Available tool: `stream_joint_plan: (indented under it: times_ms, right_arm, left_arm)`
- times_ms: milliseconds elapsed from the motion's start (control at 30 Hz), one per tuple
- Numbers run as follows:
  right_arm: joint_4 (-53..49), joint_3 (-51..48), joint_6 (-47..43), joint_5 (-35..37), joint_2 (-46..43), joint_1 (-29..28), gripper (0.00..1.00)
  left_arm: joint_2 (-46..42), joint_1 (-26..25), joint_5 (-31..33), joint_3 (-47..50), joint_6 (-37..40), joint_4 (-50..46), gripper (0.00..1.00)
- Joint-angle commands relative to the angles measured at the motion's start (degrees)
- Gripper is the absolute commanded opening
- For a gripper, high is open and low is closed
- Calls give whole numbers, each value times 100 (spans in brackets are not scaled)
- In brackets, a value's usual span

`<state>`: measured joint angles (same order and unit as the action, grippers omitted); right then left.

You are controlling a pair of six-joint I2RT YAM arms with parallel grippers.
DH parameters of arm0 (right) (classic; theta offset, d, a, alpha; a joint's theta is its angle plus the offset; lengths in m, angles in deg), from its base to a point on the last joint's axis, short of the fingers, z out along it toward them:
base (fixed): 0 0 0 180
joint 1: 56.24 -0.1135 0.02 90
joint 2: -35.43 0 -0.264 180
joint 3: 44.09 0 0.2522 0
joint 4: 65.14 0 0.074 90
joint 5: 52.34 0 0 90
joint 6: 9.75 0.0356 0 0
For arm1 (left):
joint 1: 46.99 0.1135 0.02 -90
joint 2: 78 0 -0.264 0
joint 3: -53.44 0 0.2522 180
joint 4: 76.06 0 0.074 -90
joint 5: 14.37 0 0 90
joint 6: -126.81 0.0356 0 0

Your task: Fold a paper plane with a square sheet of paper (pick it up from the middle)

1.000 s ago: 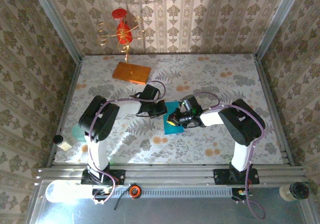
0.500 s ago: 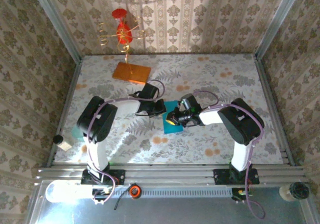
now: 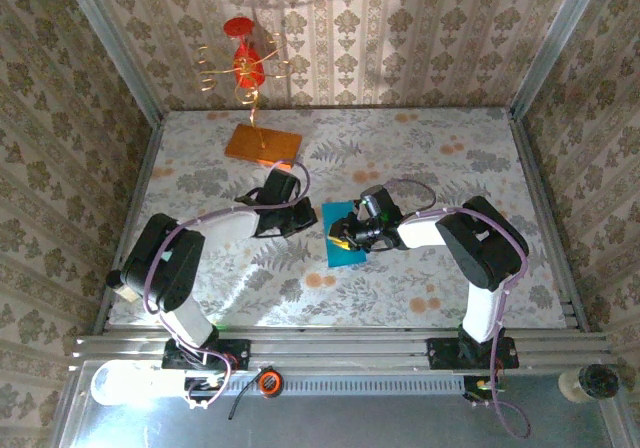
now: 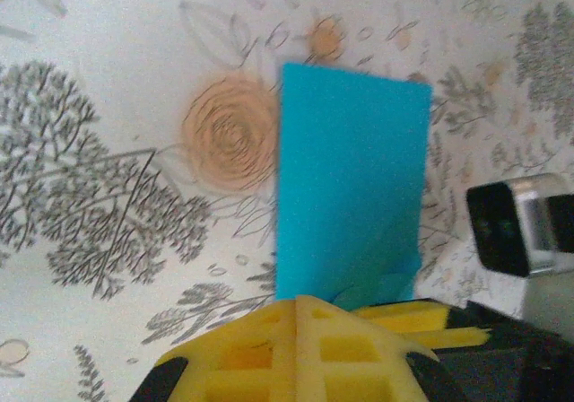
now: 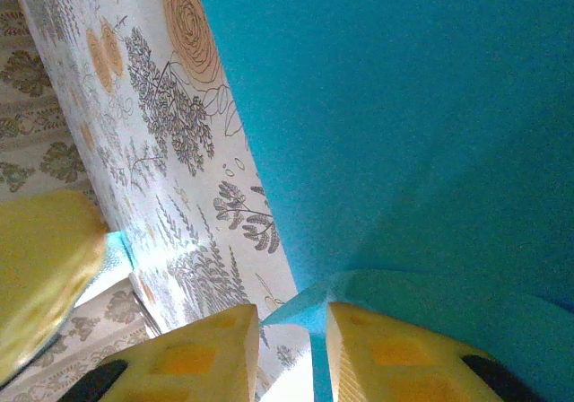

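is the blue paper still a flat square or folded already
Folded: the blue paper lies as a narrow rectangle on the table, not a square. Its near edge curls up at the right tool.
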<state>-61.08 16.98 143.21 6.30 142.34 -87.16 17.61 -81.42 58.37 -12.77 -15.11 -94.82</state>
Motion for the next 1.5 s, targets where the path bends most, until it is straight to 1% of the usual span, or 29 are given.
stream_joint_plan:
  times_ms: [0, 100, 200, 333, 533, 600, 633, 900, 1367, 1467]
  right_arm:
    - [-727, -73, -69, 297, 325, 32, 29]
    - [-751, -73, -78, 292, 317, 33, 29]
    - [-811, -82, -82, 330, 289, 42, 34]
    - [-920, -73, -102, 375, 276, 50, 33]
    - [-1105, -20, -153, 423, 289, 57, 16]
    - [-1107, -20, -153, 423, 299, 59, 7]
    - [-1082, -33, -153, 422, 295, 59, 5]
    - [-1095, -35, -140, 424, 321, 77, 3]
    - [-1022, -46, -133, 383, 349, 77, 2]
    - [-1000, -55, -133, 371, 349, 77, 2]
  left_arm:
    - [-139, -100, 3, 120, -182, 220, 0]
    - [-95, -150, -65, 188, -267, 359, 0]
    - [-61, -177, -129, 267, -353, 522, 0]
    - [-51, -199, -125, 310, -404, 551, 0]
    - [109, -321, -302, 262, -441, 701, 0]
    - [206, -377, -370, 227, -459, 749, 0]
    - [256, -405, -404, 196, -459, 760, 0]
    - [534, -527, -493, 72, -443, 770, 0]
    - [792, -551, -237, -90, -270, 476, 0]
    - [818, -550, -264, -133, -231, 503, 0]
